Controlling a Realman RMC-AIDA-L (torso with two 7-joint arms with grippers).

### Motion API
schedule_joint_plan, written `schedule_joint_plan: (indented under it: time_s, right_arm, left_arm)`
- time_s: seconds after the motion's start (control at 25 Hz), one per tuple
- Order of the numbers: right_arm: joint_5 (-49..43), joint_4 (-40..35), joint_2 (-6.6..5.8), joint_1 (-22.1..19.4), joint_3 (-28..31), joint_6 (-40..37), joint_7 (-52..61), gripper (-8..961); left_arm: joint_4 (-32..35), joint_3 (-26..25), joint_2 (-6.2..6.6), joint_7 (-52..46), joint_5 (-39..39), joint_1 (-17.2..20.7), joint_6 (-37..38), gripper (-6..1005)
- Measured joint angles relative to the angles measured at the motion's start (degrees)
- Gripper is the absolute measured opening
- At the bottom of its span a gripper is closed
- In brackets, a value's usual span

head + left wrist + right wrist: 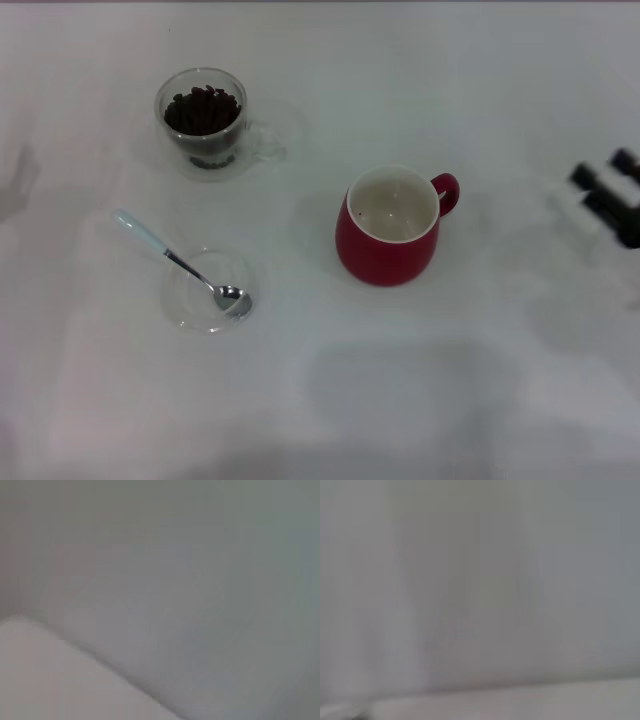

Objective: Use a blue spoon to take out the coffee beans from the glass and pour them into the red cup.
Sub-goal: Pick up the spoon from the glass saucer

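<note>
In the head view the glass (205,122) stands at the back left, holding dark coffee beans (202,108), its handle toward the right. The blue spoon (180,262) lies in front of it, metal bowl resting in a shallow clear dish (205,292), pale handle pointing back left. The red cup (388,228) stands near the middle, white inside, handle to the back right. My right gripper (610,195) shows as dark fingertips at the right edge, well clear of the cup. The left gripper is out of view. Both wrist views show only blank pale surface.
The white table (450,380) spreads around the objects. Nothing else stands on it besides the clear dish under the spoon.
</note>
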Motion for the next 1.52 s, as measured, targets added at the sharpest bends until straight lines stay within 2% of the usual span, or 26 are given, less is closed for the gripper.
schedule_joint_plan:
  time_s: [0.08, 0.24, 0.32, 0.56, 0.84, 1.12, 1.52]
  right_arm:
    - [0.0, 0.2, -0.01, -0.6, 4.2, -0.5, -0.5, 707]
    - [0.1, 0.3, -0.24, 0.2, 7.2, 0.0, -1.8, 706]
    - [0.2, 0.3, -0.29, 1.4, 7.3, 0.8, -2.2, 706]
    - [0.5, 0.3, -0.13, 4.3, 7.3, 2.8, -3.5, 706]
    - [0.5, 0.3, -0.24, 4.9, 7.4, 2.8, -3.8, 706]
    - [0.9, 0.3, -0.64, 5.1, 7.4, 3.0, -3.8, 706]
    - [1.4, 0.3, -0.95, 5.9, 7.4, 3.0, -3.9, 706]
  left_arm:
    - [-4.4, 0.0, 1.03, -19.9, 6.7, 0.6, 2.5, 856]
    - [-7.0, 0.1, 3.58, -40.1, 18.2, 0.7, 6.3, 856]
    - [-6.7, 0.1, 4.80, -44.9, 23.0, 0.5, 7.4, 856]
    - [-6.5, 0.1, 5.85, -51.2, 33.0, -1.6, 9.9, 856]
    - [-6.5, 0.2, 5.11, -52.4, 36.9, -3.8, 10.3, 855]
    - [-6.6, 1.2, 3.16, -52.1, 38.8, -5.2, 8.5, 855]
    - [-6.5, 1.5, 1.32, -51.3, 40.3, -5.3, 6.6, 851]
